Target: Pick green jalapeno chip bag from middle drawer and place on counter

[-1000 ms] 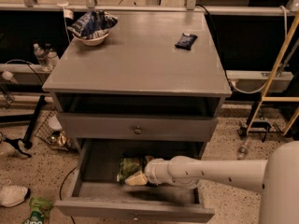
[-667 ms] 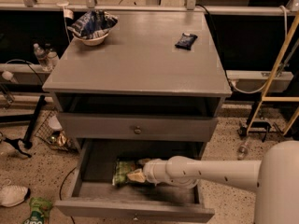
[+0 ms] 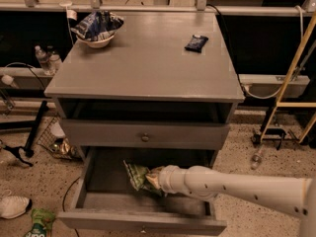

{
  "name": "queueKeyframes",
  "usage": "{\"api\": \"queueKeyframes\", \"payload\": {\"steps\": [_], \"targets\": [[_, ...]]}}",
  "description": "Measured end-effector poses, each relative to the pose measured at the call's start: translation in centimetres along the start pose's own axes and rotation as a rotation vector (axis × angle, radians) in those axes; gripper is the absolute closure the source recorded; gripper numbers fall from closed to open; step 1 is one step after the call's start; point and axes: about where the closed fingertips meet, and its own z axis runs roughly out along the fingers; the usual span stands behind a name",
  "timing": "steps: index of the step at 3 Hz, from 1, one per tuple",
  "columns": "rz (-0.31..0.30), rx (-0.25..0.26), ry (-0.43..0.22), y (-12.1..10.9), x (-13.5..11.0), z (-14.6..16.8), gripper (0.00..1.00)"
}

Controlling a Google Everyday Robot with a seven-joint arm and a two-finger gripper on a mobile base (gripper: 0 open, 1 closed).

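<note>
The green jalapeno chip bag (image 3: pixel 135 174) lies tilted inside the open middle drawer (image 3: pixel 143 224), the lowest tray of the grey cabinet. My gripper (image 3: pixel 152 179) reaches into the drawer from the right on the white arm (image 3: pixel 237 186) and its tip is right against the bag's right end. The arm hides part of the bag. The counter (image 3: pixel 148 63) is the flat grey cabinet top above.
A small dark-blue packet (image 3: pixel 196 42) and a white bowl (image 3: pixel 97 27) holding a blue bag sit on the counter. A shut drawer front with a knob (image 3: pixel 144 138) overhangs the open drawer. Bottles (image 3: pixel 47 58), a shoe (image 3: pixel 12 206) and a green packet (image 3: pixel 39 223) are at left.
The chip bag has shifted and tipped more upright at the gripper's tip, a little farther back in the drawer. The arm has stayed in the drawer.
</note>
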Motion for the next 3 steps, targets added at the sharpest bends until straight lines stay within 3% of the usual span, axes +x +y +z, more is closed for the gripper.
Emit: {"api": "queueKeyframes", "payload": {"steps": [1, 2, 3], "targets": [[-0.03, 0.034, -0.029, -0.3, -1.4, -5.4, 1.0], [-0.072, 0.044, 0.014, 0.5, -3.6, -11.6, 1.0], [-0.078, 0.05, 0.016, 0.5, -3.7, -11.9, 1.0]]}}
